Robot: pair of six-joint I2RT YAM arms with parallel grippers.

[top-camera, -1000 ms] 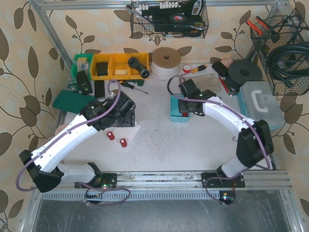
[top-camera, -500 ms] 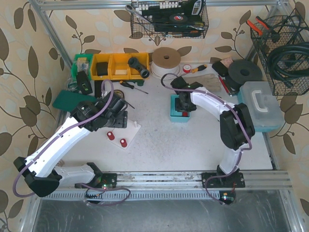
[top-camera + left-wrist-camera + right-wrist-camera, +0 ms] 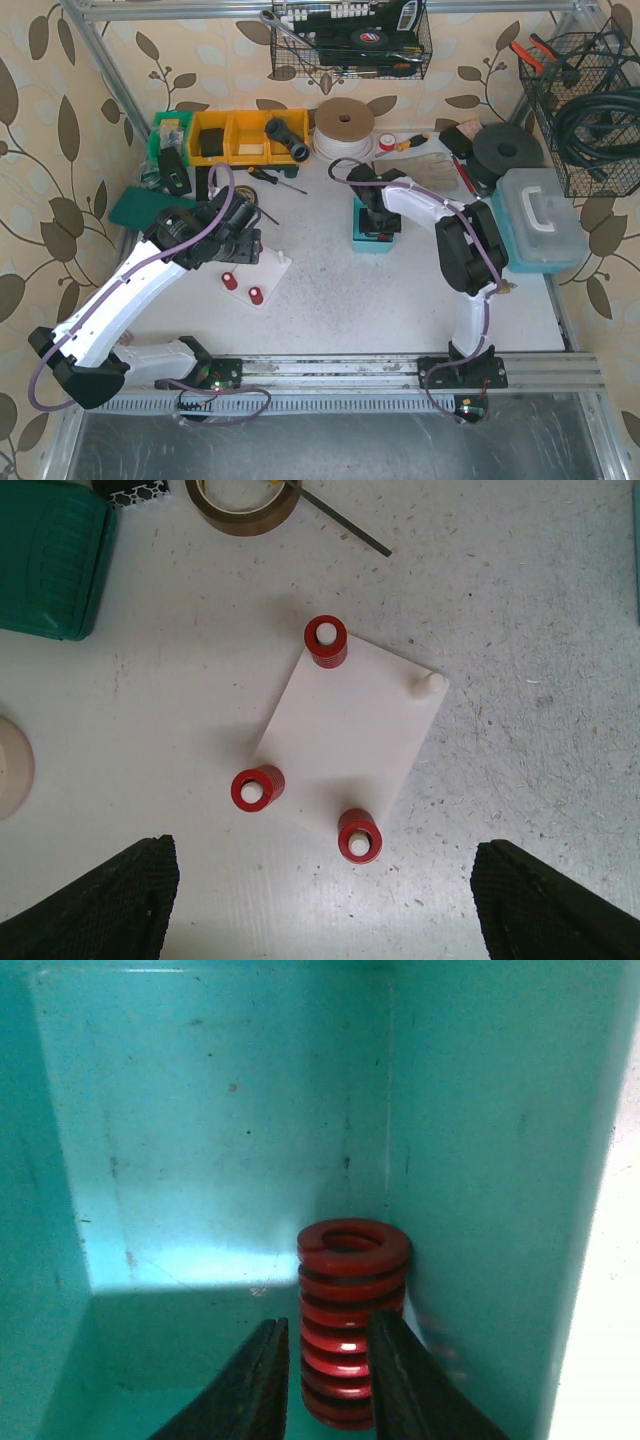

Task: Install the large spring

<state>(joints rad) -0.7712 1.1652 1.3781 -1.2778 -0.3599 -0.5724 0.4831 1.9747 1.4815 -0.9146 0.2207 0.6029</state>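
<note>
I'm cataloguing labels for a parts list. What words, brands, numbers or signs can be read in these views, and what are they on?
Nothing is legible in any view.
Too small to read: white and red print on the black packaging in the wire basket.
Blurred: pale label on the green bin.
No markings: red spring, white plate, teal bin.

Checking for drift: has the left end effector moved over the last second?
Yes. The left end effector has shifted left in the top view, uncovering more of the fixed white plate.
</note>
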